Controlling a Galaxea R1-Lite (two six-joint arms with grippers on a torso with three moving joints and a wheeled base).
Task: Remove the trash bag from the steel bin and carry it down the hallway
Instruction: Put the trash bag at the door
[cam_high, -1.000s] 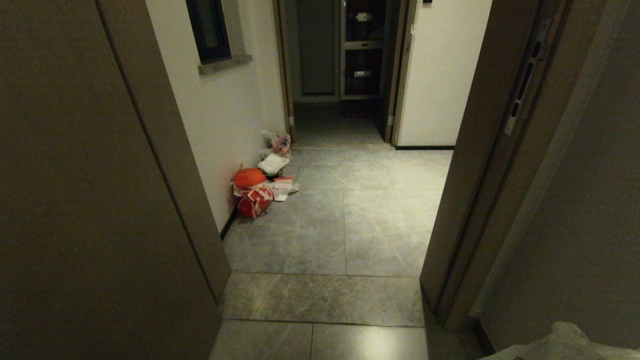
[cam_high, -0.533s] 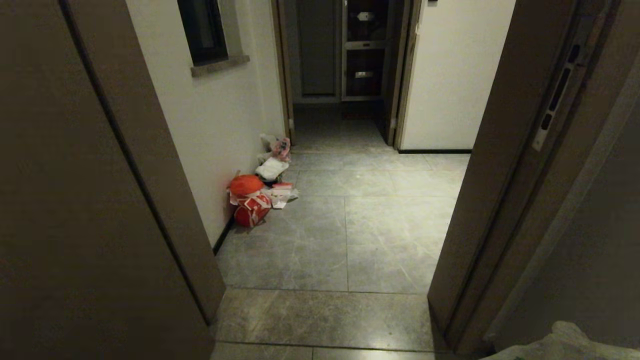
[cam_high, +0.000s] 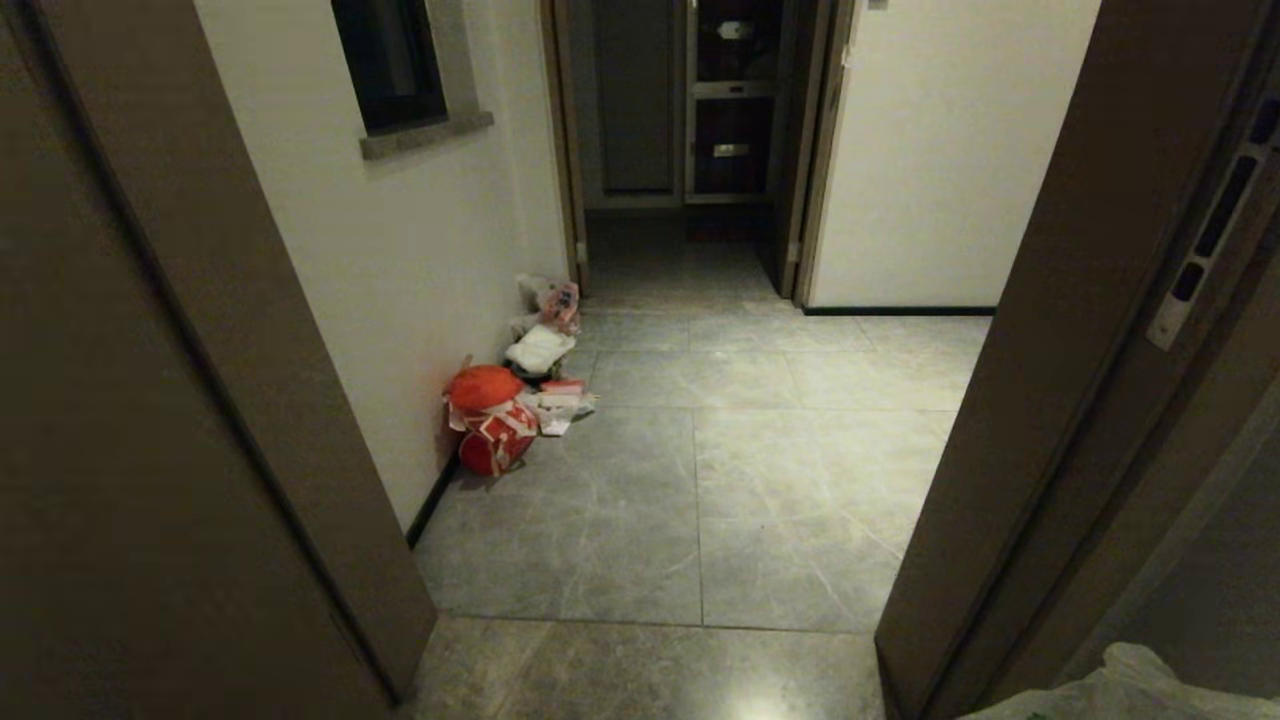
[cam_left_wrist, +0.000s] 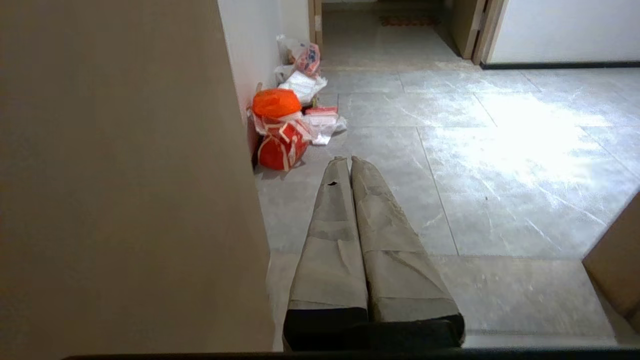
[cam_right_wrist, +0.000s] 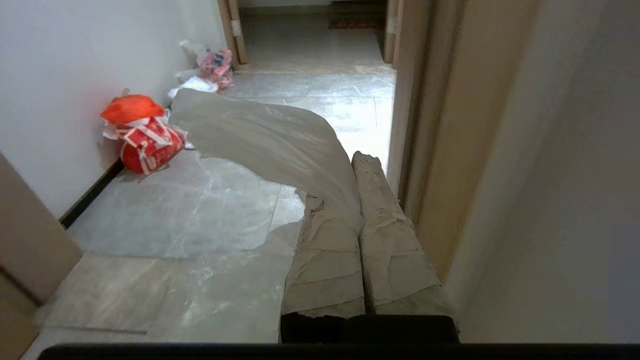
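Doorway frames slide wider as the camera advances into the hallway (cam_high: 700, 480). Right gripper (cam_right_wrist: 357, 165) fingers pinch the trash bag (cam_right_wrist: 265, 140); left gripper (cam_left_wrist: 349, 161) fingers pressed together (empty).

looks like someone's flat, an indoor hallway (cam_high: 700, 480) with big grey marble-look floor tiles, off-white walls, dark baseboard (cam_high: 432, 505) and brown wooden door frames (cam_high: 1040, 330); orange bag (cam_high: 484, 387) and other household rubbish bags sit piled against the wall, with a dark cabinet (cam_high: 730, 100) through the far doorway

Left gripper (cam_left_wrist: 350, 160) closed and empty, right gripper (cam_right_wrist: 362, 157) clamped tight, both pointing forward.
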